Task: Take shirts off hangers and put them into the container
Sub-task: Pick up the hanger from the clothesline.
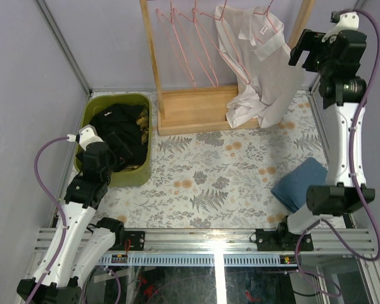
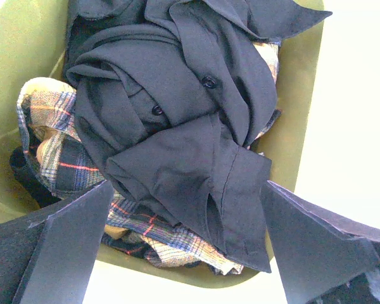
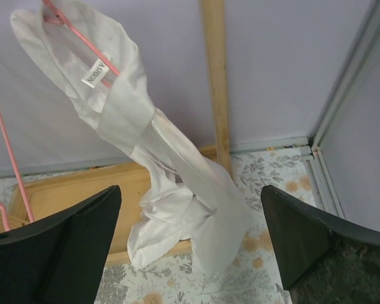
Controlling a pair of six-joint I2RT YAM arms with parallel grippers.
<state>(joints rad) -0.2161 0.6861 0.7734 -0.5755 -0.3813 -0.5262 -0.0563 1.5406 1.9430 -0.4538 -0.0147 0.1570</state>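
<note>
Top external: the olive container (image 1: 94,109) sits at the table's far left edge, just beside the wooden rack (image 1: 193,107), so shirts travel only a short way. Dark shirts fill it, and the left gripper (image 1: 96,163) hangs over its near end. Several pink hangers (image 1: 187,44) hang bare. The white shirt (image 1: 259,69) drapes from the last one toward the far right corner, with the right gripper (image 1: 302,49) raised beside it.

Left wrist: the fingers (image 2: 63,240) are spread wide and empty above a black shirt (image 2: 177,126) lying on the plaid flannel (image 2: 57,164), which suggests a finished drop.

Right wrist: the fingers (image 3: 57,234) gape, holding nothing, clear of the white shirt. Its collar is caught on the hanger wire, which keeps it up.
</note>
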